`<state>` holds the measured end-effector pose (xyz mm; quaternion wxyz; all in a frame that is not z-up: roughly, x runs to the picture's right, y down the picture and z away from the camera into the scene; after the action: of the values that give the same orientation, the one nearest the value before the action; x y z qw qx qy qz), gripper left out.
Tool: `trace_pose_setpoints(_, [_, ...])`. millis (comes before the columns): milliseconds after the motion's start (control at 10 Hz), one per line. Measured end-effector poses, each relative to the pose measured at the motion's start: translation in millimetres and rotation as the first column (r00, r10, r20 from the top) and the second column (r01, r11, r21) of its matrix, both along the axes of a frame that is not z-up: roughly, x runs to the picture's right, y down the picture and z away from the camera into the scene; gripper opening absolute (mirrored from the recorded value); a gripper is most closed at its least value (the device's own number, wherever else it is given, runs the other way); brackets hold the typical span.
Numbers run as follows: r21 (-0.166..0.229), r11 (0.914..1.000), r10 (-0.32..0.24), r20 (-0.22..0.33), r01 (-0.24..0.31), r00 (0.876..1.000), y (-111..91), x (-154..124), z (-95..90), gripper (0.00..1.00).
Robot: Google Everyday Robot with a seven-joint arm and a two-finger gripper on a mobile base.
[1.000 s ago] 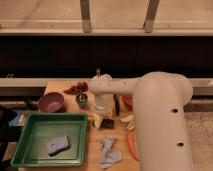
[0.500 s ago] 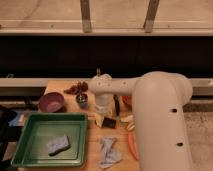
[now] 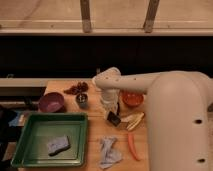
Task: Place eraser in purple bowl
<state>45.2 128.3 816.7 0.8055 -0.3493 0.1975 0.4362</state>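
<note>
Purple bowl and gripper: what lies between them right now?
In the camera view, a small dark cup stands roughly between the gripper, shut on the eraser, and the purple bowl; otherwise bare tabletop.

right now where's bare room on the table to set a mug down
Bare wood between the green tray and the pincer, below the cup; also the tray floor left of the sponge. Crowded on the right: pincer shut on the eraser, banana, orange bowl, carrot, cloth.
</note>
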Motion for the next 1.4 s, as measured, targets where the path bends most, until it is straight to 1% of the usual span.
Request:
trace_pose_setpoints(100, [0.025, 0.9996, 0.014, -0.019, -0.013, 1.0, -14.6, 8.3, -9.2, 0.0])
trace_pose_setpoints(200, [0.073, 0.997, 0.029, -0.044, -0.026, 0.999, -43.1, 16.0, -23.4, 0.0])
trace_pose_setpoints(300, [0.11, 0.9936, 0.033, -0.056, -0.027, 0.998, -65.0, 18.4, -31.5, 0.0])
trace_pose_setpoints(400, [0.151, 0.9881, 0.039, -0.063, -0.029, 0.997, -88.4, 19.8, -37.9, 0.0])
trace_pose_setpoints(500, [0.187, 0.9822, 0.035, -0.066, -0.022, 0.997, -108.1, 17.2, -39.4, 0.0])
trace_pose_setpoints(600, [0.217, 0.9761, 0.031, -0.05, -0.019, 0.998, -126.2, -0.3, -39.3, 0.0])
trace_pose_setpoints(800, [0.254, 0.9671, 0.012, -0.025, -0.005, 1.0, -151.3, -30.9, -34.9, 0.0])
trace_pose_setpoints(900, [0.271, 0.9625, -0.002, -0.002, 0.002, 1.0, -164.7, -53.1, -31.7, 0.0])
trace_pose_setpoints(1000, [0.292, 0.9561, -0.031, 0.037, 0.019, 0.999, -181.0, -85.7, -28.4, 0.0])
trace_pose_setpoints(1100, [0.304, 0.9522, -0.049, 0.056, 0.03, 0.997, -189.0, -102.8, -26.8, 0.0])
trace_pose_setpoints(1200, [0.317, 0.9474, -0.073, 0.084, 0.042, 0.994, -196.8, -126.4, -25.9, 0.0])
trace_pose_setpoints(1400, [0.332, 0.9415, -0.108, 0.143, 0.055, 0.984, -205.3, -172.5, -24.4, 0.0])
